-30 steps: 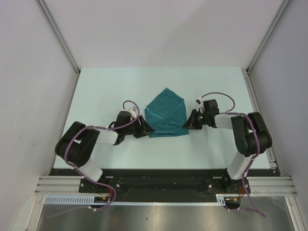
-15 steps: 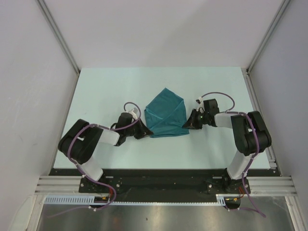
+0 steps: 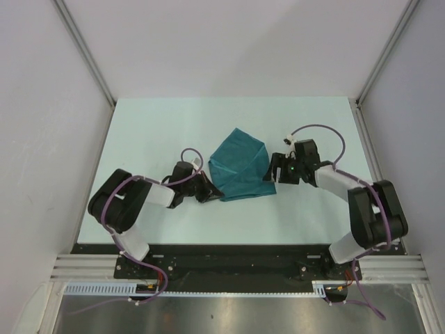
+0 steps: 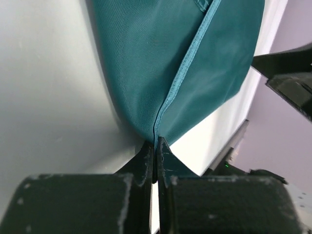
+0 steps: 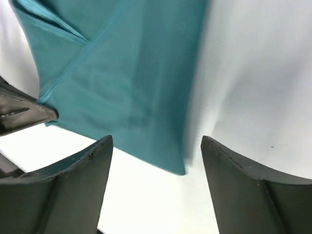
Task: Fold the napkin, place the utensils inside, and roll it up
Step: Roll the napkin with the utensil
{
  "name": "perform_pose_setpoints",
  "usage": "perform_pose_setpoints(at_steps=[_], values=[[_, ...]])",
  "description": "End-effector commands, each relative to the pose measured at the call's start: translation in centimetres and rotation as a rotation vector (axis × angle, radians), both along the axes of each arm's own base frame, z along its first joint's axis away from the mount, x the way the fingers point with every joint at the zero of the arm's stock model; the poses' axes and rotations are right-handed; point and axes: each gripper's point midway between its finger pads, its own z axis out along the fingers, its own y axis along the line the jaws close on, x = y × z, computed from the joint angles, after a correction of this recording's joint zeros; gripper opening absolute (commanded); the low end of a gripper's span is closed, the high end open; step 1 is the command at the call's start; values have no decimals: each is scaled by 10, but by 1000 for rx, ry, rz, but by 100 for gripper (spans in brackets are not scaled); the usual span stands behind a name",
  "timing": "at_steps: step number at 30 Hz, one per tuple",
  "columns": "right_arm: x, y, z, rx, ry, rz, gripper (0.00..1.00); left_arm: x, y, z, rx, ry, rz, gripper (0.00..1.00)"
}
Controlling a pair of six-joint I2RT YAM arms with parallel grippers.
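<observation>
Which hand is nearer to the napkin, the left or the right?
Left. The left hand is shut on the napkin's near-left corner; the right hand is open at the near-right corner, not gripping it.

The napkin [image 3: 240, 164] blocks the middle of the table [image 3: 153, 125]. The left gripper [image 3: 212, 193] is clamped on its near left corner, and the right gripper [image 3: 271, 177] stands spread just beside its near right corner. Bare surface runs behind the napkin and along both sides to the walls [image 3: 42, 139].
</observation>
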Motion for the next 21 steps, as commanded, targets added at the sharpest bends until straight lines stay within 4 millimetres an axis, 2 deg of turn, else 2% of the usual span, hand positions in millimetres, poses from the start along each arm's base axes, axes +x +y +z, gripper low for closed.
perform_pose_setpoints(at_steps=[1,3,4,6,10,11,17,21], values=[[-3,19,31,-220,-283,121,79,-2,-8,13,-86,92,-13,0],[-5,27,33,-313,-360,134,80,-4,-7,13,-97,118,-17,0],[-14,48,35,-340,-419,203,80,-3,-6,11,-97,137,-14,0],[-14,53,36,-420,-486,201,80,-7,-6,9,-115,173,-31,0],[-27,92,40,-474,-636,276,79,-8,-3,8,-159,240,-30,0],[-35,99,36,-517,-670,326,79,-10,-2,6,-155,257,-33,0],[-57,129,30,-579,-773,447,79,-11,6,7,-164,297,-34,0],[-74,144,15,-629,-805,531,78,-12,11,6,-151,315,-39,0]])
